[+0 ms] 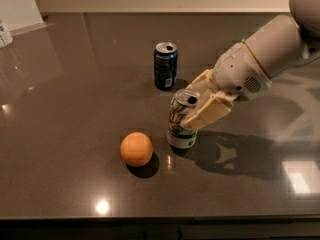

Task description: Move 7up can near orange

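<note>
The 7up can (pixel 179 127), silver-white with green markings and a shiny top, stands upright on the dark table (pixel 70 84), just right of the orange (pixel 136 149). A small gap separates them. My gripper (pixel 197 108) comes in from the right and is shut on the can's upper part, with cream fingers (pixel 209 113) on either side of it. The orange is round and smooth and lies at the front centre of the table.
A dark blue can (pixel 165 65) stands upright behind the 7up can, toward the middle of the table. A white object (pixel 5 33) sits at the far left edge. The table's front edge runs along the bottom of the view.
</note>
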### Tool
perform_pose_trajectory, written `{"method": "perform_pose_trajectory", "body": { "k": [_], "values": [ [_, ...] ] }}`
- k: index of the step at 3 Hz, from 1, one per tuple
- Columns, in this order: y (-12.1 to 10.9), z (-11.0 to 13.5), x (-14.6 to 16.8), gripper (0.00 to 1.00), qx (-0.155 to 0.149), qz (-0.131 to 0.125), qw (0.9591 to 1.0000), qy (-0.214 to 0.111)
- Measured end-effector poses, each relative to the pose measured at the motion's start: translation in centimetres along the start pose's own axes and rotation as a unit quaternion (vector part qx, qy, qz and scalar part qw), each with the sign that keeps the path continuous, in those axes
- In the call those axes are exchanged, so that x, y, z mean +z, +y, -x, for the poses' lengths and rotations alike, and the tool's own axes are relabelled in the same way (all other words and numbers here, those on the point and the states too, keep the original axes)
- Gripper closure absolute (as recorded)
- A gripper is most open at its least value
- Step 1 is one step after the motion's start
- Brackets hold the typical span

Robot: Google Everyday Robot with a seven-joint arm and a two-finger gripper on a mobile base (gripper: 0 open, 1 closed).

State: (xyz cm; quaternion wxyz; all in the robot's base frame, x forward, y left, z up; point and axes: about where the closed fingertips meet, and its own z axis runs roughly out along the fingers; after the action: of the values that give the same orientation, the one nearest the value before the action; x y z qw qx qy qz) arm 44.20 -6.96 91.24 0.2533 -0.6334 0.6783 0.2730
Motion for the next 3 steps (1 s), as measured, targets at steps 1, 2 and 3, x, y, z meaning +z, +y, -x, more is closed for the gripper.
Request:
{"method": "perform_pose_trajectory", "body": {
  "k": [1, 2, 3],
  "values": [
    [0.7, 0.0, 0.8, 0.82, -0.003, 0.007, 1.0, 0.006],
    [1.3, 0.4, 1.1, 0.59, -0.01, 0.011, 0.9999, 0.005],
    [1.9, 1.0, 1.3, 0.35, -0.019, 0.013, 0.9997, 0.005]
  ]
}}
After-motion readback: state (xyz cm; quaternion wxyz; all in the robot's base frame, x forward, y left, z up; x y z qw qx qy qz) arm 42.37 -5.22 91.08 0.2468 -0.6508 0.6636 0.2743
